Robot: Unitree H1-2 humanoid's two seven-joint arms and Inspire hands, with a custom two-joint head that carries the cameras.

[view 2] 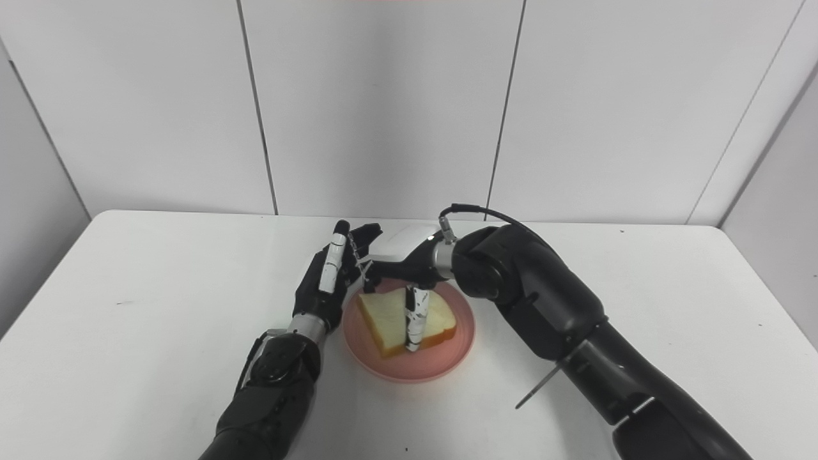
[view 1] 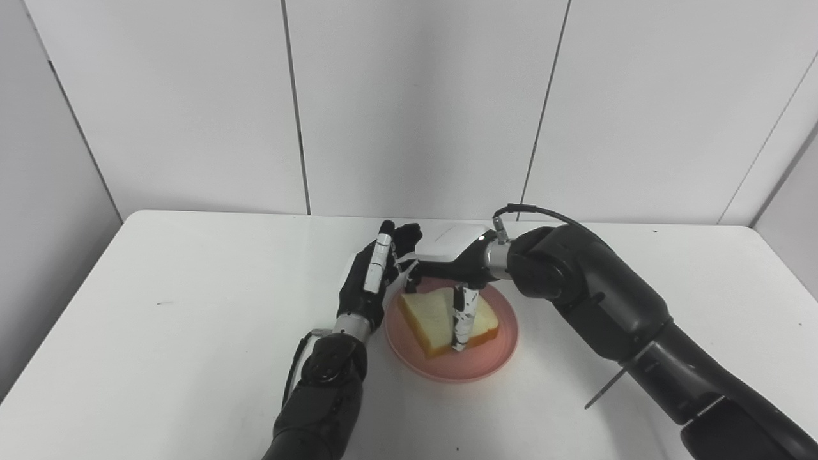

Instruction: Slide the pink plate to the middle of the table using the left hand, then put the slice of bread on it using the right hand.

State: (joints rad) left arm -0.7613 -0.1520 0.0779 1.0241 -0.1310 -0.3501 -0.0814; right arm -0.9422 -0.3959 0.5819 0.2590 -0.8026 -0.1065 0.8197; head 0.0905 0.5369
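Observation:
The pink plate sits near the middle of the white table. The slice of bread lies on it, white with a tan crust. My left hand stands upright at the plate's left rim, fingers apart and holding nothing. My right hand hovers over the far side of the plate. Its thumb reaches down across the bread to the near crust, and its other fingers curl at the bread's far edge, partly hidden. The bread rests on the plate inside this grip.
The white table runs wide to the left and right of the plate. Its far edge meets a white panelled wall. My right forearm crosses the table's right half.

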